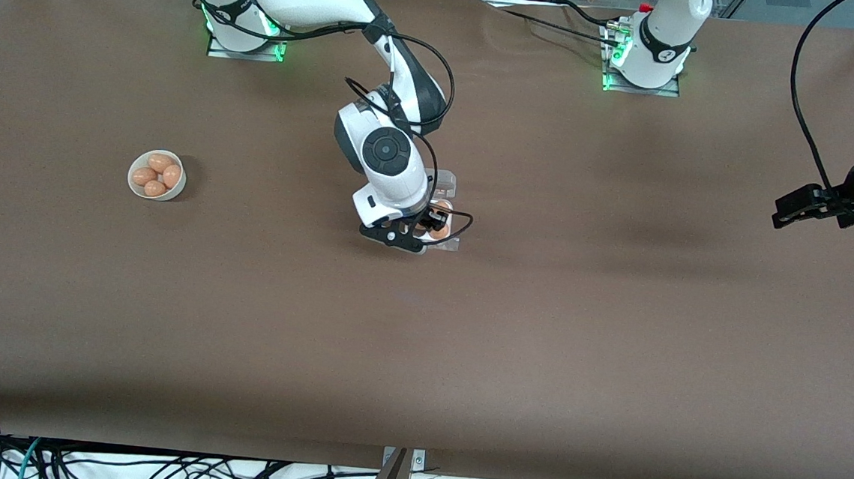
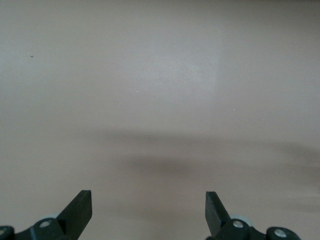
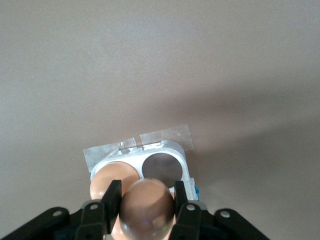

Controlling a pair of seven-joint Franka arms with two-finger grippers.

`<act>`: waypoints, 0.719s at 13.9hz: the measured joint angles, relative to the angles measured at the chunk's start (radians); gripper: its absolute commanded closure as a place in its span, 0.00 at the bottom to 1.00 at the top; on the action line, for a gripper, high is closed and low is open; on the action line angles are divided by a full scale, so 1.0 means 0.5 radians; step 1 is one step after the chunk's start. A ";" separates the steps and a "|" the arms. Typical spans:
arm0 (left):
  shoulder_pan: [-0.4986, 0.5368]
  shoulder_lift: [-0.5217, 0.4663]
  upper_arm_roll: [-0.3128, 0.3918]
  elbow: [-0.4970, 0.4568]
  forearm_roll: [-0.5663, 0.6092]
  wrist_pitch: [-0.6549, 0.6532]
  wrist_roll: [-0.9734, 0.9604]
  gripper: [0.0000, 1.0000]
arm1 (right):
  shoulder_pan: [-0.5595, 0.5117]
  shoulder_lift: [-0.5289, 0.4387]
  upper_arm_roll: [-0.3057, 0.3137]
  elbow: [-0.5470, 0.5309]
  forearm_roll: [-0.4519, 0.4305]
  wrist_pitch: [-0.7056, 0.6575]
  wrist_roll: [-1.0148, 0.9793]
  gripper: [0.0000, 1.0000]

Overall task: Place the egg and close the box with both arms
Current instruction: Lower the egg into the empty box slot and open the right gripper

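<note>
Brown table [image 1: 542,315], smooth orange-brown egg [image 3: 146,202]

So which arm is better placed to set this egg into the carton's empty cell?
The right. Its gripper is shut on the smooth orange-brown egg directly over the white four-cell carton with the empty cell. The left gripper waits open over bare table at its own end.

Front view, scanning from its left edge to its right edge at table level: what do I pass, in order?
Bowl of eggs → right gripper shut on the egg, over the box → left gripper, open, waiting above bare table at the left arm's end.
</note>
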 measured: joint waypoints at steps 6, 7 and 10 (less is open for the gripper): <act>0.000 0.000 0.000 0.000 0.000 0.000 0.000 0.00 | 0.000 0.041 0.000 0.000 0.000 0.000 0.001 0.63; 0.000 0.000 0.000 0.000 0.000 0.000 0.000 0.00 | 0.000 0.046 0.000 0.000 0.000 0.000 0.002 0.37; 0.000 0.000 0.000 0.000 0.000 0.000 0.000 0.00 | 0.000 0.051 0.000 0.001 0.002 0.000 0.002 0.00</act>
